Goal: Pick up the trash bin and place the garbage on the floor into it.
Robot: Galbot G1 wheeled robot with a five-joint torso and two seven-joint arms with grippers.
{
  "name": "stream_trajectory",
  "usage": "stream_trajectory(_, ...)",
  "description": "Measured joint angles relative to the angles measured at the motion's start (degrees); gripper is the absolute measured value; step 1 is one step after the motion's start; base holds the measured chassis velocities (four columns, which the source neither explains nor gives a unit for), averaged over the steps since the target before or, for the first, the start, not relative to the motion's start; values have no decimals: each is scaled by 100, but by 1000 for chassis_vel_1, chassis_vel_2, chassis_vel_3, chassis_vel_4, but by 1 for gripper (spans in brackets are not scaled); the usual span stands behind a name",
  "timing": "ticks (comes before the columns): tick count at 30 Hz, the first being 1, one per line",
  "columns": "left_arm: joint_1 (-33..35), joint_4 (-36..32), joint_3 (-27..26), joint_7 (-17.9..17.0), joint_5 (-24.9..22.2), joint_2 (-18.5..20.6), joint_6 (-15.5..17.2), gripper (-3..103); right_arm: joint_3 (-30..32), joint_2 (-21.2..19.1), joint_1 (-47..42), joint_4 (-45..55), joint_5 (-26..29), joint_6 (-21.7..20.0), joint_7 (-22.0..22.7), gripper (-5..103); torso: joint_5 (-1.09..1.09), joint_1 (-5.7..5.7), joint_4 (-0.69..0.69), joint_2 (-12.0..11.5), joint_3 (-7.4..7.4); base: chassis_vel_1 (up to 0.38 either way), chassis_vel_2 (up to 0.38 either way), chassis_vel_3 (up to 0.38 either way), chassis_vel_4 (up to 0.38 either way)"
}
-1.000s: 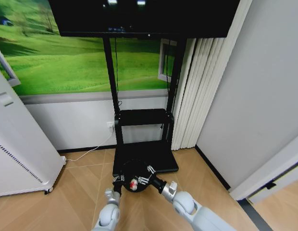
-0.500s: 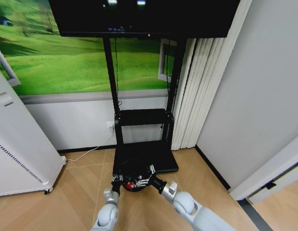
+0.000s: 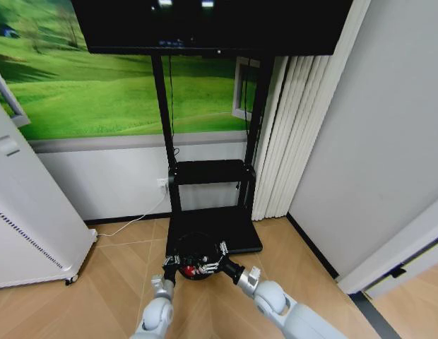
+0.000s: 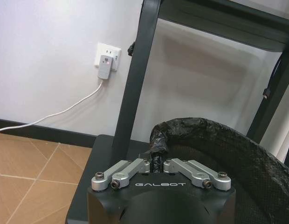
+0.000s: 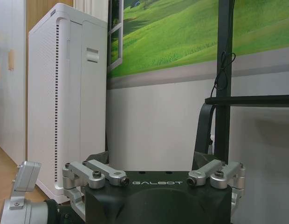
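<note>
We hold the trash bin [image 3: 196, 256] low in front of us, just before the black base of the screen stand [image 3: 213, 227], with its mouth up so that litter can drop in. Our left gripper [image 4: 156, 164] pinches the bin's lined rim. Our right gripper [image 3: 217, 260] stands over the opposite rim with its fingers [image 5: 79, 175] spread. Red garbage [image 3: 195, 269] seems to lie inside. On both grippers we read "GALBOT".
</note>
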Motion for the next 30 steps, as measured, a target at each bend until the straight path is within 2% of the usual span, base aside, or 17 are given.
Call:
stream_trajectory(21,-75,26,-26,-3,-91,91,4,7,8,24,62,-98,8,8,-3,100,0,0,1,0,0,0,0,0,0)
stream_trajectory(30,32,-234,-189,-45,-211,224,26,7,364,123,-80,-290,-65,113,1,100,0,0,0,0,0,0,0,0,0)
